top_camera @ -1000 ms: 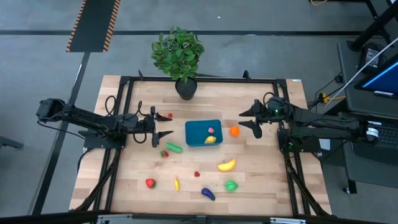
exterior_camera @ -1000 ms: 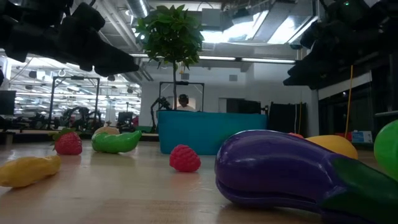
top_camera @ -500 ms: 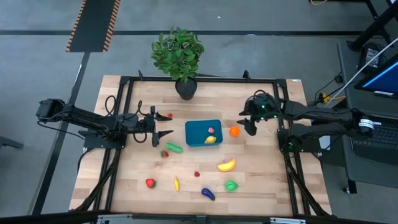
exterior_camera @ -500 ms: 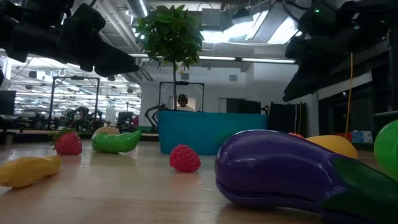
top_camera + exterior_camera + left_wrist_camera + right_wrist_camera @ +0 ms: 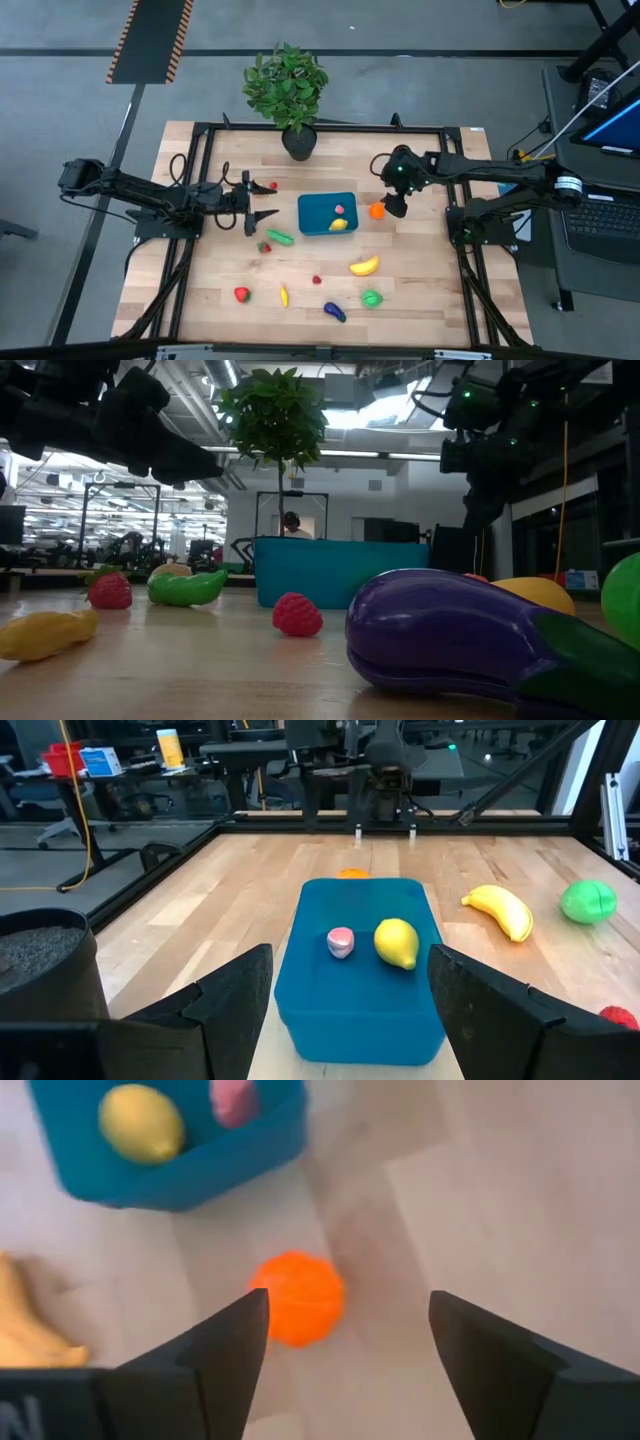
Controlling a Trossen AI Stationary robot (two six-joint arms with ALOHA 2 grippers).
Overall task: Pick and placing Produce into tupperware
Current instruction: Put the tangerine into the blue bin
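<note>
The teal tupperware (image 5: 322, 216) sits at mid-table and holds a yellow lemon (image 5: 338, 224) and a pink piece (image 5: 339, 209). An orange fruit (image 5: 377, 211) lies on the wood just right of it. My right gripper (image 5: 392, 205) hangs above this orange, pointing down and open. In the right wrist view its fingers (image 5: 347, 1310) stand on either side of the orange (image 5: 297, 1298) without touching it. My left gripper (image 5: 262, 201) waits open to the left of the tupperware (image 5: 360, 1005), facing it.
Loose produce lies on the near half: green pepper (image 5: 279, 237), strawberry (image 5: 264, 246), raspberry (image 5: 316, 280), banana (image 5: 364, 265), green fruit (image 5: 372, 298), eggplant (image 5: 334, 311), yellow piece (image 5: 284, 296), red fruit (image 5: 241, 294). A potted plant (image 5: 288, 90) stands at the far edge.
My right gripper has moved down, staying near the orange fruit. It has tipped from level to pointing down. The produce and the tupperware have stayed in place.
</note>
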